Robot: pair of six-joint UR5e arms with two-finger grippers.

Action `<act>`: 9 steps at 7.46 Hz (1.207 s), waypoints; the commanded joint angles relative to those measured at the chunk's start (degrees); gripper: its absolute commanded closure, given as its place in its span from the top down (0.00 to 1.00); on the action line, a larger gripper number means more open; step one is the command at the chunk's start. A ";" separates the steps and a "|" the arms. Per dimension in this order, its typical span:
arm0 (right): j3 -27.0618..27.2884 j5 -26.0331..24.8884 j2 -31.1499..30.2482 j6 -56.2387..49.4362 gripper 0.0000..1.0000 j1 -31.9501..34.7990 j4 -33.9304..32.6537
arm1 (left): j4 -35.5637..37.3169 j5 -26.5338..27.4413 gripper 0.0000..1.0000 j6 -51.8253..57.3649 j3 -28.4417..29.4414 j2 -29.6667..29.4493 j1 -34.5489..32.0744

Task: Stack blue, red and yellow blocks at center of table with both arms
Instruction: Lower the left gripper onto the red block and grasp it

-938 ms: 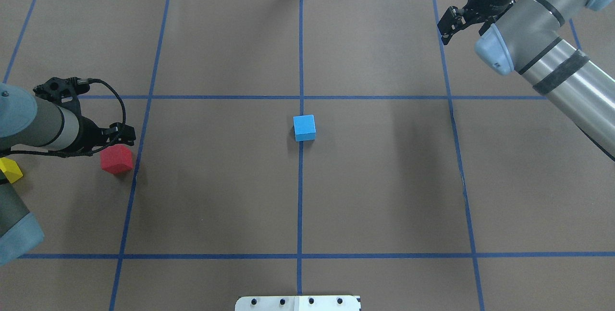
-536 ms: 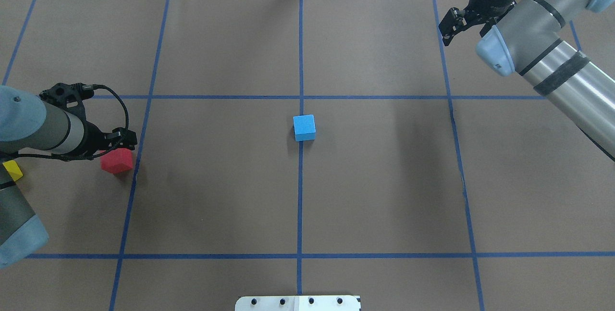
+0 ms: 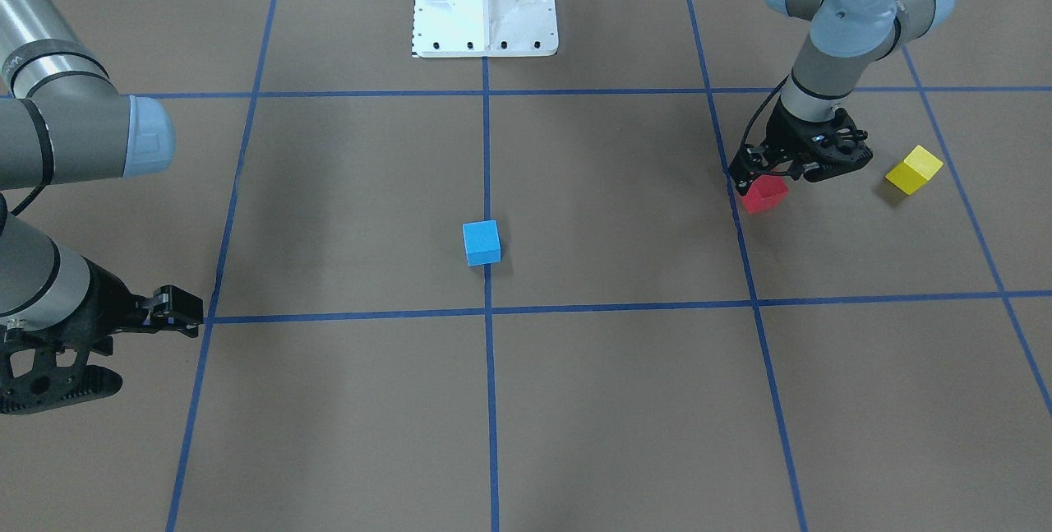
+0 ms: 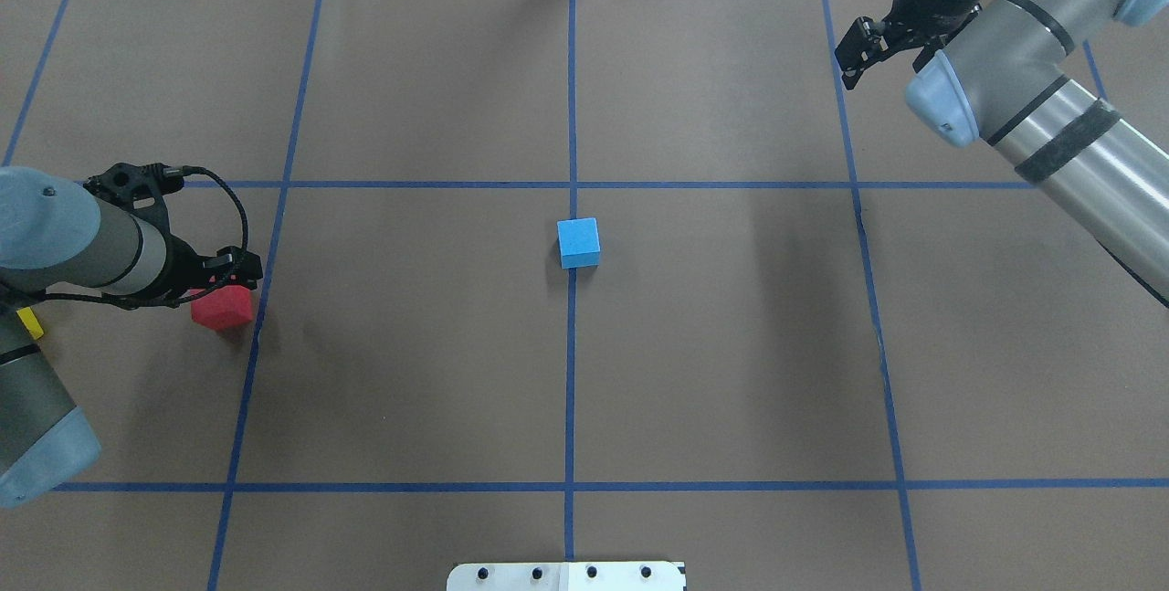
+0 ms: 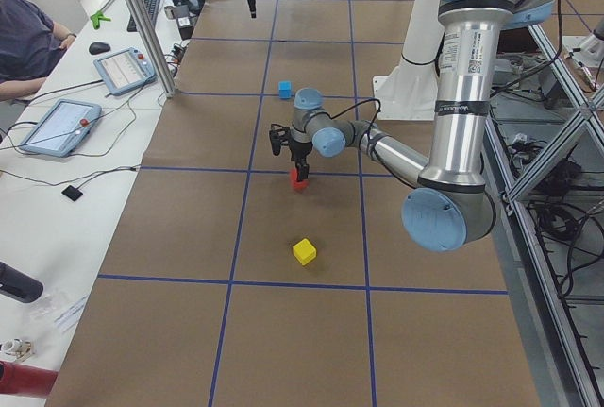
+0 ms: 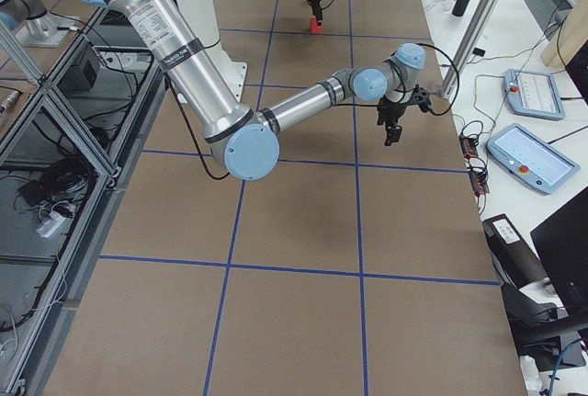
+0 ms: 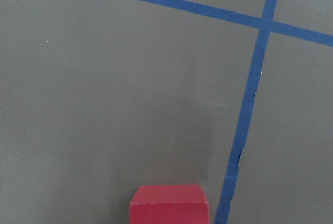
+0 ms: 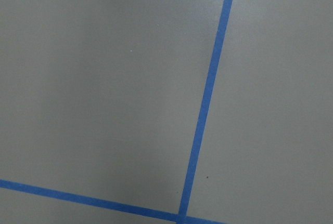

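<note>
The blue block [image 4: 579, 243] sits at the table's center, also in the front view [image 3: 482, 242]. The red block [image 4: 224, 308] lies at the far left, tilted to the grid; it shows in the front view [image 3: 764, 196] and at the bottom edge of the left wrist view [image 7: 169, 205]. My left gripper [image 4: 228, 279] is open and hangs right over the red block, its fingers still above the block's top [image 3: 763, 177]. The yellow block [image 4: 30, 323] is mostly hidden under my left arm but is clear in the front view [image 3: 913, 169]. My right gripper [image 4: 851, 52] is open and empty at the far right back.
Blue tape lines [image 4: 572, 390] divide the brown table cover into squares. The white robot base plate [image 4: 566, 575] is at the near edge. Operator tablets [image 5: 57, 124] and a person are beyond the table's far side.
My left gripper has moved down and a little right toward the red block, and its arm now hides more of the yellow block. My right gripper has stayed in place.
</note>
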 commanded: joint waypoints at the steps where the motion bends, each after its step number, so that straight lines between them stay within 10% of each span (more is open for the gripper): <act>1: 0.00 0.09 -0.27 0.06 1.00 -0.01 0.09 | -0.05 0.00 0.99 0.00 1.32 -0.85 0.37; 3: 0.00 0.09 -0.27 -0.03 1.00 -0.10 0.09 | -0.05 -0.09 0.90 0.00 1.60 -0.86 0.37; 6: 0.00 0.00 -0.27 0.06 1.00 -0.10 0.09 | 0.04 -0.09 0.00 0.09 1.42 -0.77 0.37; 9: 0.00 0.09 -0.19 0.15 1.00 -0.01 0.09 | 5.79 -3.76 0.00 4.01 -5.31 -0.68 -1.20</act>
